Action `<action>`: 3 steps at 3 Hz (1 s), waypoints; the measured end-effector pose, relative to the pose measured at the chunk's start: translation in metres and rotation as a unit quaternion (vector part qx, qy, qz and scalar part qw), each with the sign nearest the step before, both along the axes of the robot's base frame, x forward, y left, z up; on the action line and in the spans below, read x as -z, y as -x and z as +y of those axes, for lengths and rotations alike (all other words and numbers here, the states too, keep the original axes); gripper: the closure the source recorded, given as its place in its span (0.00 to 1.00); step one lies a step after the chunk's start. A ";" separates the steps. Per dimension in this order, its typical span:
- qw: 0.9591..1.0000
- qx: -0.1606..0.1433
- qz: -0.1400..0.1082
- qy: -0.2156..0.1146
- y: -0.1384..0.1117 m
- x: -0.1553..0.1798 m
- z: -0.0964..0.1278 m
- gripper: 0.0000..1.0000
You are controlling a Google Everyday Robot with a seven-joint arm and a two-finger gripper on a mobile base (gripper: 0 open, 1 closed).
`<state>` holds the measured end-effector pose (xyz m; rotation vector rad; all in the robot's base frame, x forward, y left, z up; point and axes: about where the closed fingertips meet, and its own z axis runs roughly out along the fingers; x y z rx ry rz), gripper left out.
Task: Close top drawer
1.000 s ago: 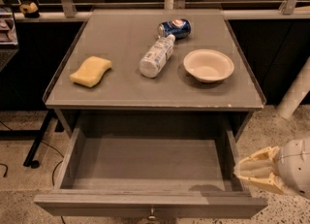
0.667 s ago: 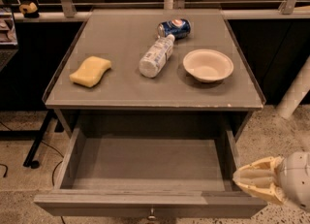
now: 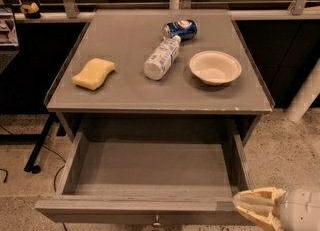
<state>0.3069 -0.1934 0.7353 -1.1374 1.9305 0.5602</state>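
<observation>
The top drawer (image 3: 150,170) is grey wood, wide and deep, and it is pulled far out from under the tabletop (image 3: 125,92) toward the camera. Its box lies level and open. The front panel is farthest from the tabletop, with a small round knob (image 3: 157,221) at its centre. The claw (image 3: 240,206) sits below and forward of the tabletop's right front corner.

No lettering can be read: the blue can (image 3: 180,29) at the upper middle of the frame shows only a red-and-white mark, and the bottle (image 3: 162,57) just below it has a blurred label. The gripper (image 3: 240,206) sits at the lower right
</observation>
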 end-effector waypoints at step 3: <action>0.998 0.046 0.005 -0.037 -0.001 0.042 0.024 1.00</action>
